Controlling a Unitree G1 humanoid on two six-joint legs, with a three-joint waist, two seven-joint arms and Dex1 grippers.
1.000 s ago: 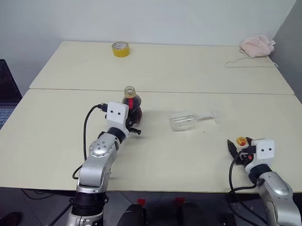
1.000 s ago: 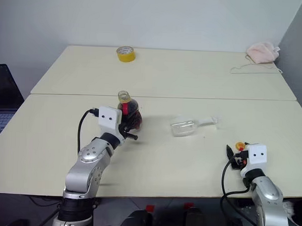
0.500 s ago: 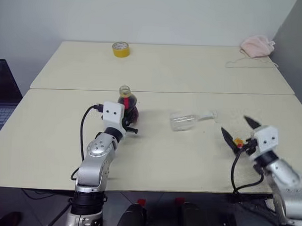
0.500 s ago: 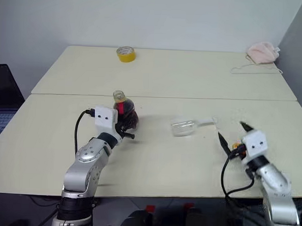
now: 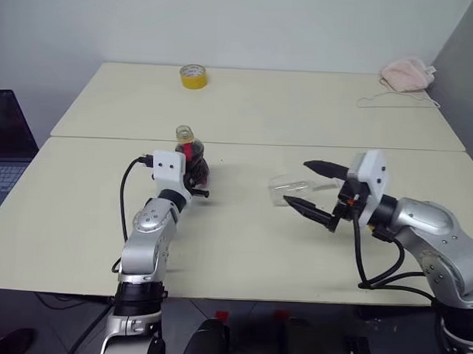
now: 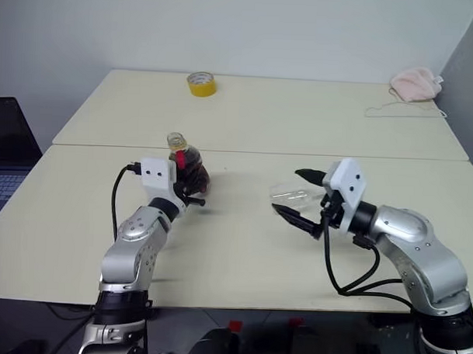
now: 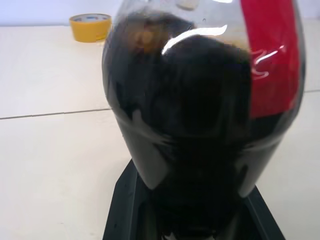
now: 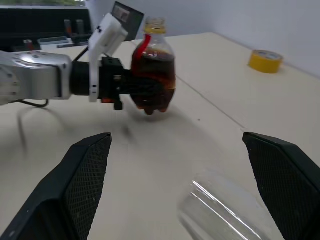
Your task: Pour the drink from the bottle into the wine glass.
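The bottle (image 5: 188,156) stands upright on the near bench (image 5: 242,247), left of centre, held at its rounded body by your left end effector (image 6: 188,183). Its neck is open, with no cap on it, and a red label runs down from the neck. The drink (image 8: 152,80) fills most of the body, dark brown-red. In the left wrist view the bottle's body blocks nearly everything behind it, and your left fingers are cut off at the frame's lower edge, so you cannot make out their tips there. From the head views the white wrist housing hides the contact itself; the right wrist view shows the dark fingers clenched around the lower body.

The wine glass (image 5: 287,187) lies on its side near the bench's centre, to the right of the bottle and apart from it. Being clear, its stem and base are hard to trace against the pale surface.

Your right end effector (image 5: 318,190) hovers just beside the glass, pointing level toward your left, fingers spread wide and holding nothing; one finger (image 5: 324,168) is above the glass in the picture and the other below. A small orange-yellow thing at the base of these fingers is too small to identify.

A yellow tape roll (image 5: 192,76) sits on the far bench; a pink cloth (image 5: 406,73) lies at its far right corner.
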